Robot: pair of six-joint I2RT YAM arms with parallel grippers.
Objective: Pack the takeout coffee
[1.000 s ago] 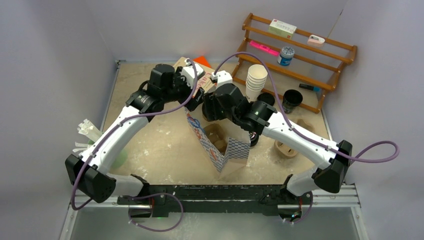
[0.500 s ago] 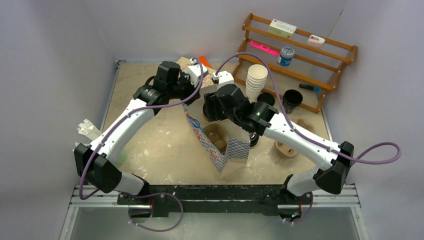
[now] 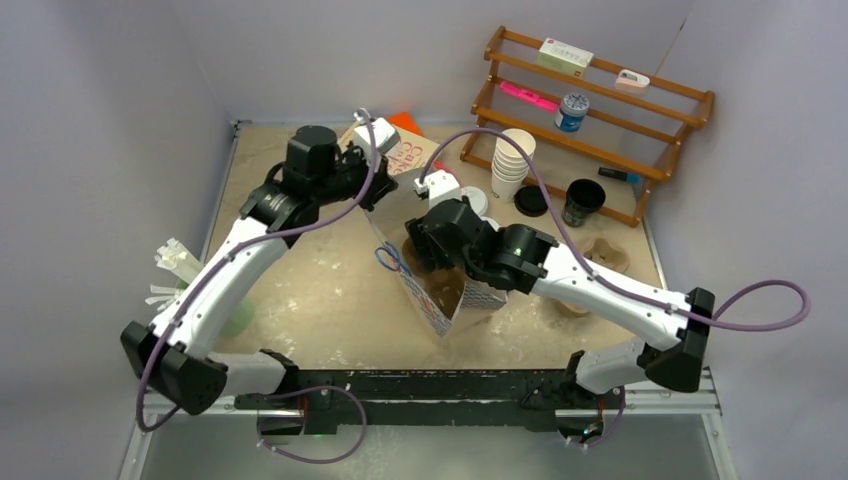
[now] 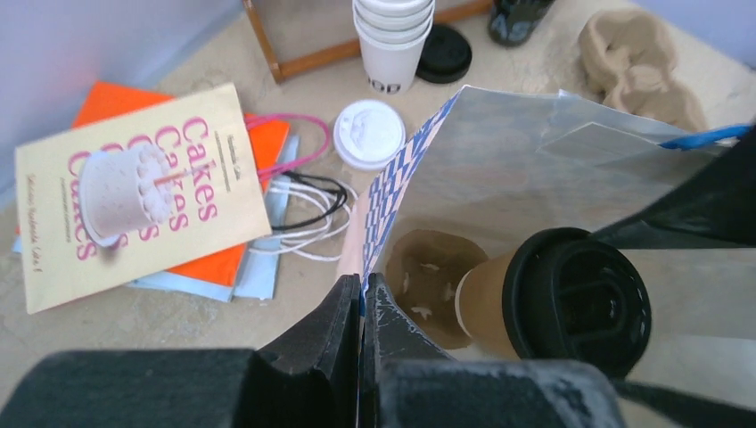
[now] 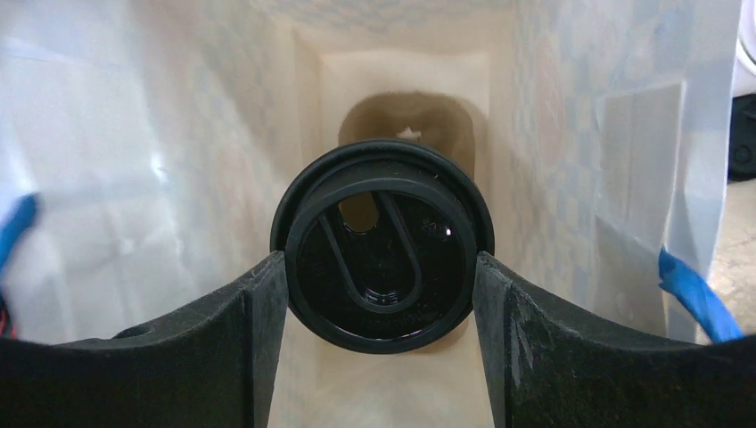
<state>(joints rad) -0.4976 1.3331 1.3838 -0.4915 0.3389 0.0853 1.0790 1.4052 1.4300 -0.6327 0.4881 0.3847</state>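
A blue-and-white checked paper bag (image 3: 428, 308) stands open mid-table. My left gripper (image 4: 363, 281) is shut on its rim, the paper pinched between both fingers; from above this gripper (image 3: 383, 198) sits at the bag's far-left corner. My right gripper (image 5: 382, 267) reaches into the bag (image 5: 571, 116), shut on a takeout coffee cup with a brown body and a black lid (image 4: 571, 303), its pads against the lid's two sides. The cup hangs over a brown cup carrier (image 5: 392, 116) on the bag's floor. A white-lidded cup (image 4: 368, 134) stands outside, behind the bag.
A stack of lidless white cups (image 3: 512, 160), a loose black lid (image 3: 530, 200) and an open black cup (image 3: 582, 200) stand before the wooden rack (image 3: 600, 100). A second carrier (image 3: 600, 255) lies right of the bag. The Cakes book (image 4: 125, 192) and cables lie back left.
My left gripper has closed on the bag's rim. My right arm has carried the black-lidded cup a little toward the bag's near side.
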